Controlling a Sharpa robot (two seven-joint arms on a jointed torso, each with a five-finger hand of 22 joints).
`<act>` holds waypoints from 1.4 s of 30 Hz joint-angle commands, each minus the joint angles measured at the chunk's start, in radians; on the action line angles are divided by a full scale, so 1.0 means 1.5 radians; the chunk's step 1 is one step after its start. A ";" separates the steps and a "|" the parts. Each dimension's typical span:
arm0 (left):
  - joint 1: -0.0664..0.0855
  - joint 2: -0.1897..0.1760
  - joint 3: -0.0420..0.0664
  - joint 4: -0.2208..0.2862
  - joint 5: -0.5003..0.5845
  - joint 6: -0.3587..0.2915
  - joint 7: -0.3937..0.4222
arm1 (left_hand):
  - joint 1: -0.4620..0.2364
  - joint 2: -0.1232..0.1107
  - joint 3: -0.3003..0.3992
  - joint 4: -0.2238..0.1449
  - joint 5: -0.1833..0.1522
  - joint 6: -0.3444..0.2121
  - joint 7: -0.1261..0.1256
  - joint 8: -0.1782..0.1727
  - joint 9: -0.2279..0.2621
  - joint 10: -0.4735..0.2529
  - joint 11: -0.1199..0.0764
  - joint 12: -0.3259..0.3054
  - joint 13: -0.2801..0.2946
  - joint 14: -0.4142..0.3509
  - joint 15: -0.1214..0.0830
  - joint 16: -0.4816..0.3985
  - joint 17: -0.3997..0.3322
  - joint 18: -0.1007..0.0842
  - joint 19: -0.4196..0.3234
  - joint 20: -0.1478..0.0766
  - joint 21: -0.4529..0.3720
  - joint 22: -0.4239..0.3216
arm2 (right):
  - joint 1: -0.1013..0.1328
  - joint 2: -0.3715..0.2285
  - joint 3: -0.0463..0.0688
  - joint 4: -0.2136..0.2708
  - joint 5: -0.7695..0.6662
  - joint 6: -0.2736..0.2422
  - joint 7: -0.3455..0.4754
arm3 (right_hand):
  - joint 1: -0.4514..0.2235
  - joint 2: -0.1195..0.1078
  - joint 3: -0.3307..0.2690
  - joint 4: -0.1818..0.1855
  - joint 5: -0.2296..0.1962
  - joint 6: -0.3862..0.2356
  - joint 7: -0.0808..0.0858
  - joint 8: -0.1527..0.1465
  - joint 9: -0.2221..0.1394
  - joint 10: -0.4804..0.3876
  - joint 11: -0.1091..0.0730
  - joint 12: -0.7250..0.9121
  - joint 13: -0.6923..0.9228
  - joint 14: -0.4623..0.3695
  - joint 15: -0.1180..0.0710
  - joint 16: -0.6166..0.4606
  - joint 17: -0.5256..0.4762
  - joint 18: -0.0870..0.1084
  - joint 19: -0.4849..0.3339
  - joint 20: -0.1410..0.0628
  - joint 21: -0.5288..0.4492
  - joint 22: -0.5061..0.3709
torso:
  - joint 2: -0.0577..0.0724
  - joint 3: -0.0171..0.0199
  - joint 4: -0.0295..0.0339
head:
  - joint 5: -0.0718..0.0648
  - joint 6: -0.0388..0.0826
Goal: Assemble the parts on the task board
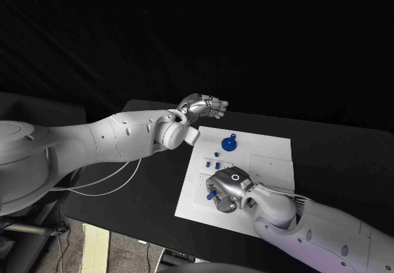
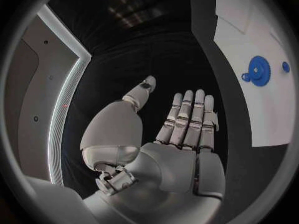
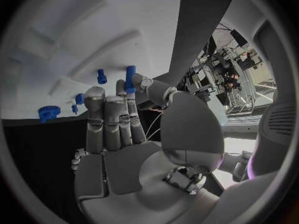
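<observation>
I see my right hand [image 1: 230, 190] over the task board's [image 1: 271, 153] near end pinching a blue peg [image 3: 129, 79] between thumb and fingertip — my left hand [image 1: 204, 106] hovers empty beyond the board's far corner, fingers straight and pressed together.

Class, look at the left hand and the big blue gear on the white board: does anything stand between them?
Nothing visible does. The open left hand hovers over bare black table beside the white task board; the large blue gear lies unobstructed.
</observation>
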 commanded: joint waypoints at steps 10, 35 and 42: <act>0.001 0.002 0.001 0.001 0.003 0.007 0.008 | 0.001 0.002 -0.004 0.001 -0.004 0.002 0.008 0.003 -0.001 0.001 0.001 0.002 -0.001 0.002 0.000 -0.002 0.001 0.011 0.004 0.002 -0.005 0.001 | -0.001 0.016 -0.009 -0.003 -0.016 0.027 -0.008 | -0.001 0.006 0.002 -0.002 0.002 0.007 0.000 0.003 0.001 0.026 -0.006 0.002 0.001 -0.003 -0.007 -0.001 0.000 0.067 0.001 -0.004 0.003 0.012 | 0.000 -0.0001 0.0004 | -0.002 0.000; 0.001 0.003 0.001 0.000 0.003 0.008 0.007 | 0.001 0.002 -0.004 0.001 -0.004 0.002 0.008 0.003 -0.001 0.001 0.001 0.002 -0.001 0.002 0.000 -0.003 0.001 0.010 0.004 0.002 -0.006 0.001 | -0.001 0.020 -0.015 -0.008 0.015 0.013 0.002 | -0.032 -0.014 -0.023 -0.011 0.035 -0.011 0.009 -0.012 -0.003 0.003 0.003 -0.012 0.000 -0.004 0.002 -0.005 -0.002 0.067 -0.003 0.001 0.003 0.011 | 0.000 0.0002 -0.0002 | -0.003 -0.003; 0.001 0.002 0.001 0.000 0.003 0.008 0.007 | 0.001 0.002 -0.004 0.001 -0.004 0.002 0.008 0.003 -0.001 0.001 0.001 0.002 -0.001 0.002 0.000 -0.003 0.001 0.010 0.004 0.002 -0.006 0.001 | -0.001 0.018 -0.015 -0.010 0.032 -0.022 0.005 | -0.057 -0.037 -0.084 -0.022 0.012 -0.073 0.035 -0.048 -0.018 -0.065 0.028 -0.051 -0.018 -0.005 0.025 -0.004 -0.002 0.067 -0.004 0.001 0.002 0.010 | 0.000 0.0004 -0.0002 | -0.003 -0.003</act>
